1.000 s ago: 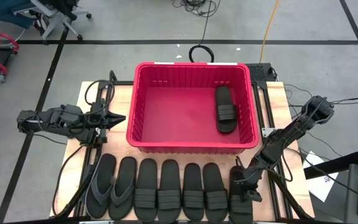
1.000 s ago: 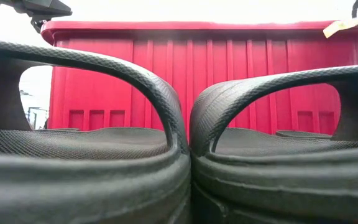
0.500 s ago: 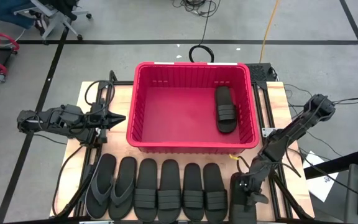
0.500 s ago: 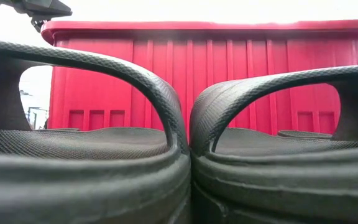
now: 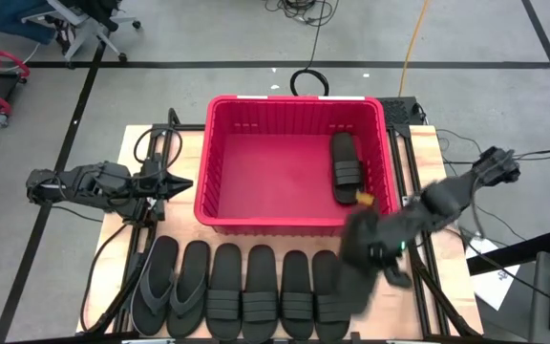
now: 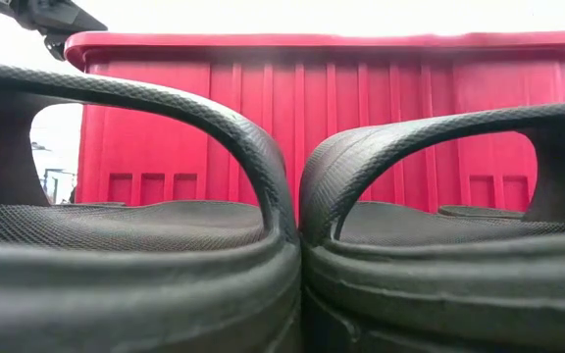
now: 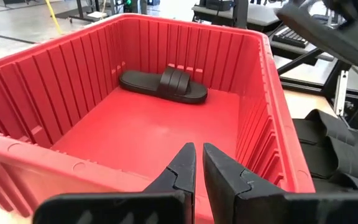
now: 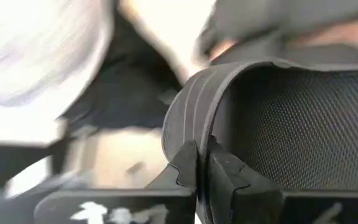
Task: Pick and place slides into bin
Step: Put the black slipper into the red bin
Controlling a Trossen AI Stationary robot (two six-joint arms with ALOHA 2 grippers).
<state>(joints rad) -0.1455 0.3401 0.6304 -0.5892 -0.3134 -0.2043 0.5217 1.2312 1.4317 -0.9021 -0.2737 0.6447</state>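
Nearest the table's front edge, a row of six slides (image 5: 242, 291) lay side by side: two thong slides at the 7 o'clock end, then four ribbed-band ones running toward 5 o'clock. In the low view two band straps (image 6: 214, 127) arched up touching each other, with the bin's wall behind them.

At about 4 o'clock, the right gripper (image 5: 382, 250) was clamped on the band of a seventh slide (image 5: 356, 268), which hung tilted and blurred above the row's right end, just off the bin's near right corner. The right wrist view showed the fingers (image 8: 188, 165) pinched tight on the strap's edge.

The bin (image 5: 220, 205) sat at the table's centre and far half. One slide (image 5: 346, 168) lay flat inside it against the right wall, at 1 o'clock.

At 9 o'clock the left gripper (image 5: 181, 182) hovered beside the bin's left wall, its fingers (image 7: 182, 168) nearly together, grasping nothing.
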